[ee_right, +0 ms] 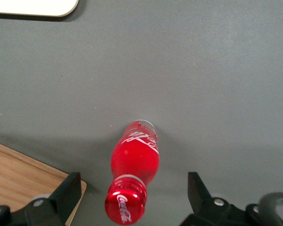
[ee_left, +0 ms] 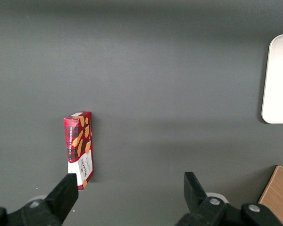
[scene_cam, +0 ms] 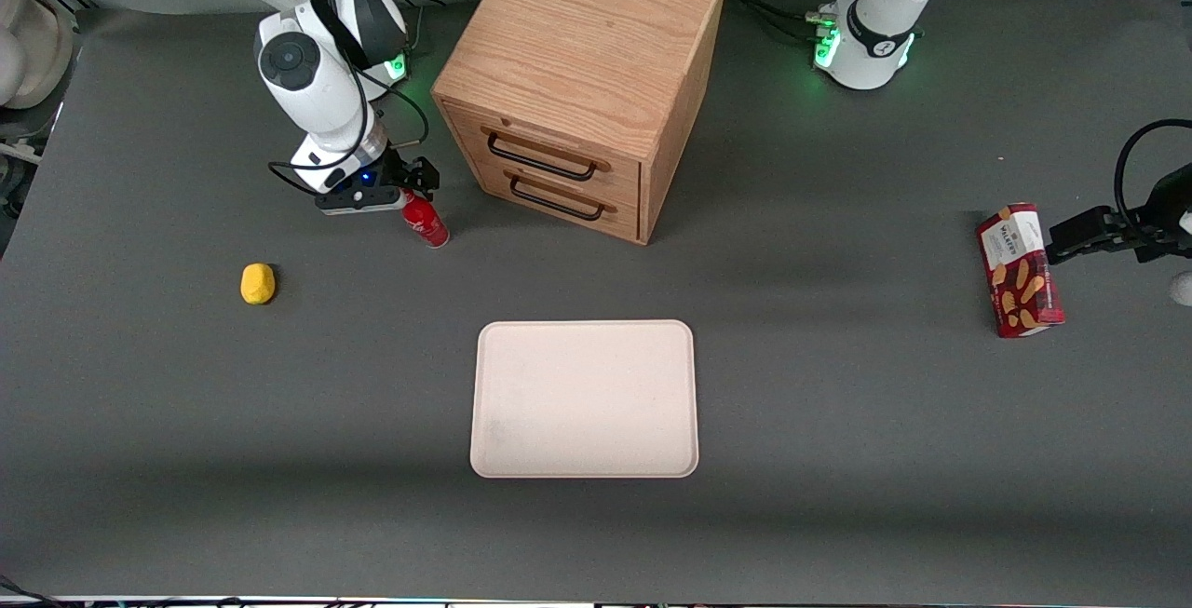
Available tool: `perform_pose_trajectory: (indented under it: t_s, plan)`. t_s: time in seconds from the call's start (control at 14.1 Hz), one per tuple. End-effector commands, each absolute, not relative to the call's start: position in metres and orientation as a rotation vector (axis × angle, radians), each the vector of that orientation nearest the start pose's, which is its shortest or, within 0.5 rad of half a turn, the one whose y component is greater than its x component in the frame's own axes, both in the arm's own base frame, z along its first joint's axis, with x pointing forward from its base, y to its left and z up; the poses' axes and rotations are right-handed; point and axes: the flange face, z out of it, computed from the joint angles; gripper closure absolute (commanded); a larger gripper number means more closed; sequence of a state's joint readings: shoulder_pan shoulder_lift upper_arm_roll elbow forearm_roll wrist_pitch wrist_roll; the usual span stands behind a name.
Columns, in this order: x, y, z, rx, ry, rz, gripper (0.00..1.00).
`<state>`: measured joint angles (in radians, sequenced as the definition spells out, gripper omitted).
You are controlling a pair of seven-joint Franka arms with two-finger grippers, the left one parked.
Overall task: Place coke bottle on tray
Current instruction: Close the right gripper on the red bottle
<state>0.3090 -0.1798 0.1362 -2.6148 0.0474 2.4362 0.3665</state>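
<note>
The coke bottle is small, glossy red, with a red cap, and stands upright on the grey table beside the wooden cabinet. My right gripper hangs just above its cap, fingers open. In the right wrist view the bottle stands between the two open fingers, its cap level with them, with gaps on both sides. The pale cream-pink tray lies flat and bare, nearer the front camera than the bottle and the cabinet. Its corner shows in the right wrist view.
A wooden two-drawer cabinet stands close beside the bottle; its corner shows in the right wrist view. A yellow lump lies toward the working arm's end. A red biscuit box lies toward the parked arm's end.
</note>
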Motion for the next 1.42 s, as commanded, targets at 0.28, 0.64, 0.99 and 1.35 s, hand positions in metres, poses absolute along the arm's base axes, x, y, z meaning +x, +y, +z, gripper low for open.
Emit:
perform_pose_trajectory:
  t_s: [0.28, 0.64, 0.99, 1.35]
  plan:
    - [0.38, 0.187, 0.31, -3.128, -0.035, 0.004, 0.5]
    - [0.38, 0.187, 0.31, -3.129, -0.047, 0.005, 1.0]
    - [0.389, 0.189, 0.333, -3.132, -0.053, 0.022, 1.0]
    - [0.424, 0.199, 0.395, -3.131, -0.05, 0.03, 1.0]
